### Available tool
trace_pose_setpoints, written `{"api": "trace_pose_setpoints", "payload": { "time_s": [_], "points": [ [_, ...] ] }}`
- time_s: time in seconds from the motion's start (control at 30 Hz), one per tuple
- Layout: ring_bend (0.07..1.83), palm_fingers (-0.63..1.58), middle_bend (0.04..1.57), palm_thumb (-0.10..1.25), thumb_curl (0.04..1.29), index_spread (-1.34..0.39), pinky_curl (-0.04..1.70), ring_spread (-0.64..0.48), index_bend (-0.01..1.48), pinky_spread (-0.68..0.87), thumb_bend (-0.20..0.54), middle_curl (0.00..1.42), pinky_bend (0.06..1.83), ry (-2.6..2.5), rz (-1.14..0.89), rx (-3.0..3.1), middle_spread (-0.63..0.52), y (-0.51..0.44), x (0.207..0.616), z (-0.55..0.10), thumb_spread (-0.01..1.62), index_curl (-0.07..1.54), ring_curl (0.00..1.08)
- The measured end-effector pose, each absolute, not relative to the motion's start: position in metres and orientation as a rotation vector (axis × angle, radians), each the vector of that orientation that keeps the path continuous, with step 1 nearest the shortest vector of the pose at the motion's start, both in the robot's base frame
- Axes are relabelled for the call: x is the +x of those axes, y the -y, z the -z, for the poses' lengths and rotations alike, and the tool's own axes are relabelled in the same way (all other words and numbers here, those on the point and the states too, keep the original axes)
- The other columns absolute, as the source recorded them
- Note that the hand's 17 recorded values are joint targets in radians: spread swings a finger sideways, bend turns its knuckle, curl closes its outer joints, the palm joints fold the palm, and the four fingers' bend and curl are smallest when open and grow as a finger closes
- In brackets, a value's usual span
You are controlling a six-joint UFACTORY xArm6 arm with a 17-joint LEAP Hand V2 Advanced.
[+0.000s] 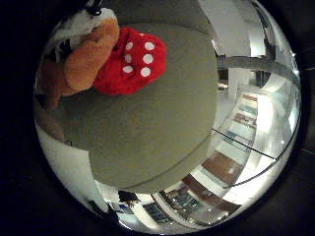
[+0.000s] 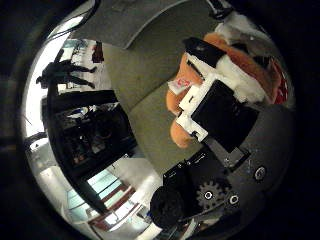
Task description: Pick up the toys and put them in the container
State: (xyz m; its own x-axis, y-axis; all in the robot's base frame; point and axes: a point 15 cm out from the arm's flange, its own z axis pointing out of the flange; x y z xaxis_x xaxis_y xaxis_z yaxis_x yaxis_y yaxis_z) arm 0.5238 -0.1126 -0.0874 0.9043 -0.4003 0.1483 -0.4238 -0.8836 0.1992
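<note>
The plush toy (image 1: 93, 56) is showing orange-brown fur with white patches, and a bright red plush die dotted with white spots (image 1: 134, 63) is beside it; a small white tag with red print (image 2: 180, 84) is hanging off it. The cushion (image 1: 157, 132) under it is showing a plain olive-grey. The hand (image 2: 215, 112) is showing white and black parts, with a dark geared piece near its base
</note>
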Motion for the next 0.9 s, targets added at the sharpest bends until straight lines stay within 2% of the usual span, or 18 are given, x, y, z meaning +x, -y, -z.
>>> {"api": "trace_pose_setpoints", "payload": {
  "time_s": [0.7, 0.9],
  "points": [
    [1.31, 1.13, 1.40, 1.03, 0.75, -0.17, 0.81, -0.22, 1.24, -0.17, -0.015, 0.66, 1.39, 0.710, -0.355, 2.777, -0.08, 0.151, 0.528, -0.045, 0.93, 0.74, 0.82],
    [1.31, 1.13, 1.40, 1.02, 0.76, -0.17, 0.84, -0.22, 1.23, -0.17, -0.015, 0.66, 1.37, 0.751, -0.354, 2.715, -0.08, 0.169, 0.521, -0.090, 0.92, 0.74, 0.82]
  ]
}}
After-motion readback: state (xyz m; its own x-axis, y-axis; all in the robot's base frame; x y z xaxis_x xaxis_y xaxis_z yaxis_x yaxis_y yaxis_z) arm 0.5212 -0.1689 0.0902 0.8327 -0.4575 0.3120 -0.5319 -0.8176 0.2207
